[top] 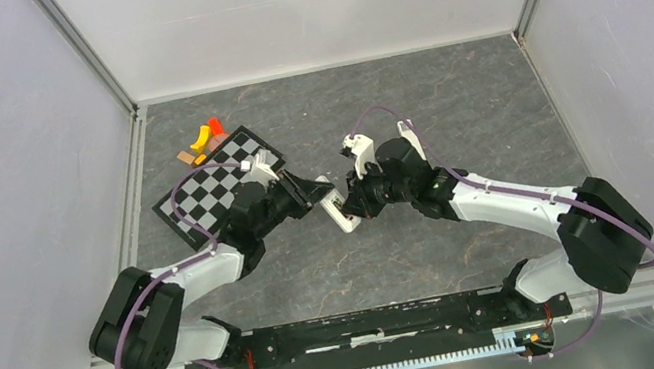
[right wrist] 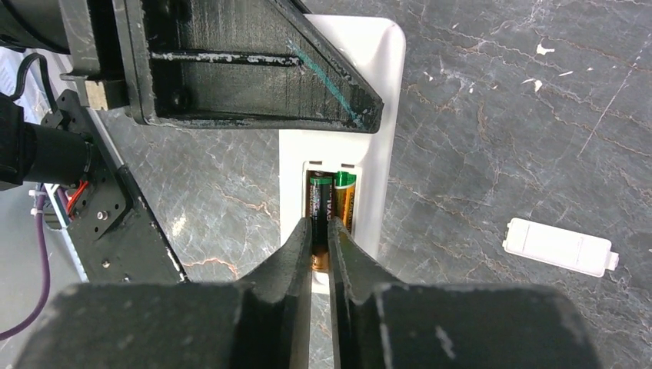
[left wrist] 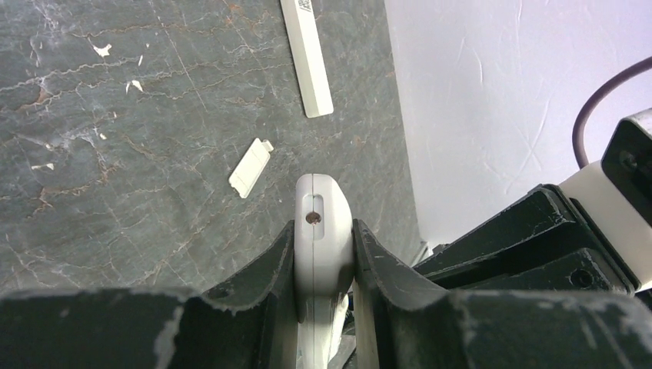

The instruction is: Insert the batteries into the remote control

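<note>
There is one remote control (top: 340, 211), near the centre of the top view, between the two grippers. The left gripper (left wrist: 323, 231) is clamped on it: in the left wrist view the white body stands edge-on, squeezed between the two dark fingers (left wrist: 265, 269).

In the right wrist view the remote's back faces the camera with its compartment open, and two batteries (right wrist: 332, 198) lie in it side by side, dark with gold bands and green ends. The right gripper (right wrist: 321, 231) has its tips at the lower end of the left battery, the fingers (right wrist: 296, 254) drawn almost together with a thin slit between them. Whether they pinch that battery or only rest on it cannot be told.

One small white cover (right wrist: 560, 246) lies flat on the grey marbled table (right wrist: 500, 115), at the lower right of that view, apart from the remote. One plain white strip (left wrist: 307, 58) lies at the top of the left wrist view, beyond the cover. One checkerboard (top: 217, 189) sits in the top view's upper left, with a few orange and red pieces (top: 204, 133) just past it.
</note>
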You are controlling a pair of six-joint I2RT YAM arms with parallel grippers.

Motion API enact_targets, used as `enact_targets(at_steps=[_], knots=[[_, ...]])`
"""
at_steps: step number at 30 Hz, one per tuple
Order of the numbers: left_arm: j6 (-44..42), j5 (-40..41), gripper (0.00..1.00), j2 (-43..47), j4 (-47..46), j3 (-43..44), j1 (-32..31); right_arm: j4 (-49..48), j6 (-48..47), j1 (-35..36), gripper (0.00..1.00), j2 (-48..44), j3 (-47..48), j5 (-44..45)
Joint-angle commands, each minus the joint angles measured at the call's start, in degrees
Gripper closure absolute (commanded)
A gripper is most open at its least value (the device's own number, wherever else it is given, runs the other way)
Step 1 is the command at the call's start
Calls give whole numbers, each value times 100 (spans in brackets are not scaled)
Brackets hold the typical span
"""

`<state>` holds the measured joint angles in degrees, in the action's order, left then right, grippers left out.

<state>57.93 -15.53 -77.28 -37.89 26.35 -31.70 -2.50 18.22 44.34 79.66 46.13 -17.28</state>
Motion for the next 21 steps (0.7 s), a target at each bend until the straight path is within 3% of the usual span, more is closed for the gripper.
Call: enact_targets(at_steps=[1, 7, 21], knots=[[981, -345, 98, 362, -842, 80, -21, 162, 16, 49, 83, -73, 283, -23], [1315, -346, 98, 449, -1177, -32, 30, 57, -110, 49, 75, -212, 236, -197], [1702, -176, 98, 430, -1159, -178, 146, -57, 246, 49, 83, -83, 382, -149]])
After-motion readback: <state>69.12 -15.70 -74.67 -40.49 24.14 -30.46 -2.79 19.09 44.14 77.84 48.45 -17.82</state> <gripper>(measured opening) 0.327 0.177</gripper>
